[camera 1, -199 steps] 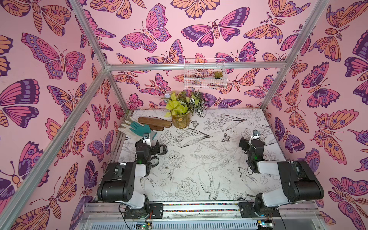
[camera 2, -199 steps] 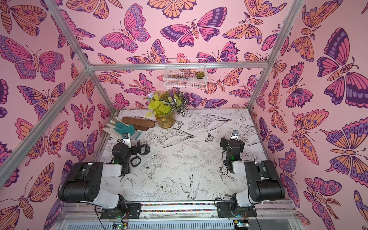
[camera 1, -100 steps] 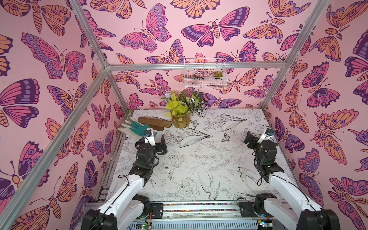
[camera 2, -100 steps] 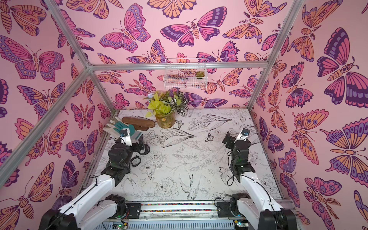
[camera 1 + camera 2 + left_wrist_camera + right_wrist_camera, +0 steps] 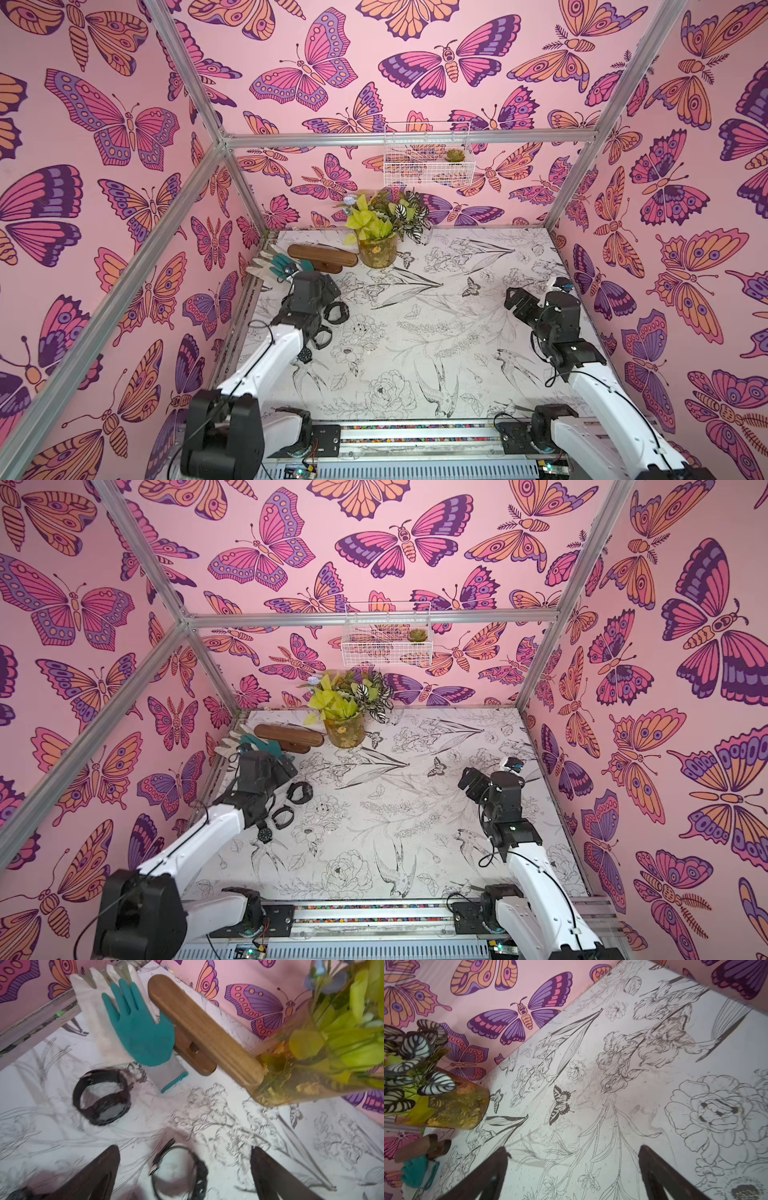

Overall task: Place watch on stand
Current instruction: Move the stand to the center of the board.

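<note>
Left claw [image 5: 185,1148] spread wide, clamped on nothing, poised over the bench [image 5: 415,332] near its left edge. Framed between its dark tapered fingers [image 5: 99,1172]: a black watch [image 5: 180,1169], strap closed in a loop. Beyond that, a second looped watch [image 5: 101,1097], blurred, dial unreadable, just beside a ribbed grey glove cuff. In a top view, a third watch [image 5: 264,834], round dial up, close to the left arm.

At the far left corner of the bench: the stand [image 5: 203,1032], a smooth brown wooden bar with rounded ends on a smaller oval base, apart from all three watches. One end against an amber glass vase [image 5: 377,251] of green and striped leaves; near the other end, a rubbery teal glove [image 5: 139,1030] lying on a white glove [image 5: 91,1012].

Right claw [image 5: 573,1148] likewise apart and gripping nothing, near the right edge.

Open floral-printed surface from the watches across to the right edge. On the back wall above the vase, a white wire basket [image 5: 428,166].
</note>
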